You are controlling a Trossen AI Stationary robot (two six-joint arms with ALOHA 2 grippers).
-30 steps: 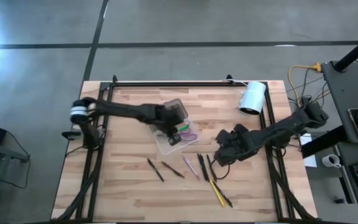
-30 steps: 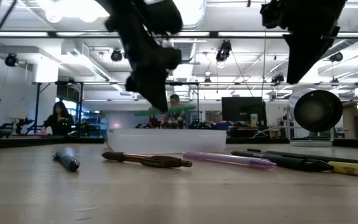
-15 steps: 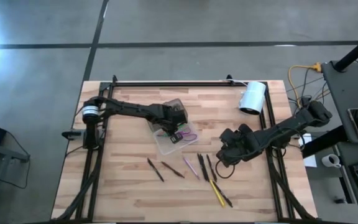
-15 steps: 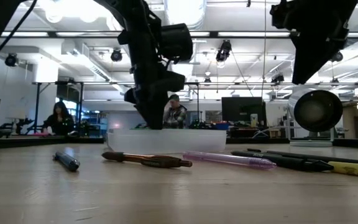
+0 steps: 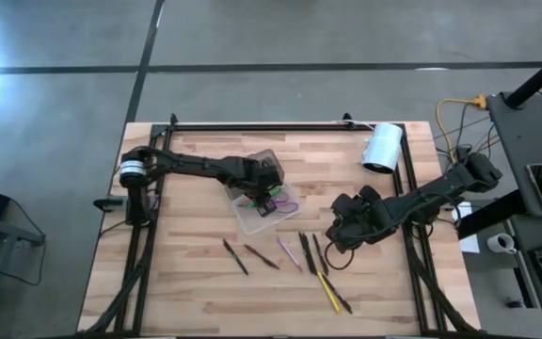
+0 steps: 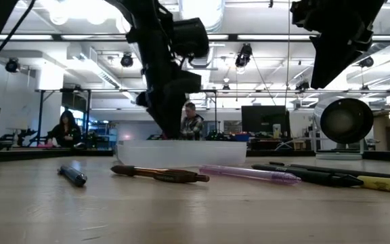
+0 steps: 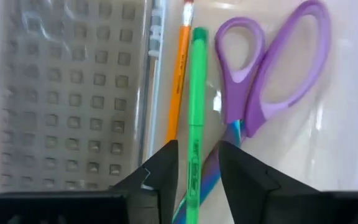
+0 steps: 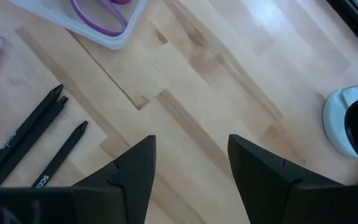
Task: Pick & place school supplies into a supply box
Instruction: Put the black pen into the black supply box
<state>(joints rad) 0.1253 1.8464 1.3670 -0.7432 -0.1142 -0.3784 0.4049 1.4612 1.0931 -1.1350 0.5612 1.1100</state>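
Observation:
The supply box [image 5: 249, 215] is a clear case lying open on the table, with its grey textured half [image 7: 73, 93] beside the tray. In the tray lie the green pen [image 7: 196, 112], an orange pencil [image 7: 178, 81] and the purple-handled scissors [image 7: 266, 68]. My left gripper [image 7: 199, 158] points down into the box, slightly open, with one finger on each side of the green pen and a gap showing. Several pens lie on the table: dark [image 5: 234, 256], brown [image 5: 262, 256], purple [image 5: 288, 252], three dark [image 5: 309, 252] and yellow [image 5: 327, 290]. My right gripper [image 8: 191, 155] hangs open above bare wood to the right of them.
A white cup [image 5: 382, 146] lies near the far right corner. The box's lid [image 5: 265, 165] stands open on the far side. Dark frame rails run along the table's left, right and far edges. Bare wood lies near the left and near edges. People show in the room beyond.
My left gripper has come down from above the box into its tray. It brought the green pen with it, held level. The pen now lies in the tray beside the pencil and scissors.

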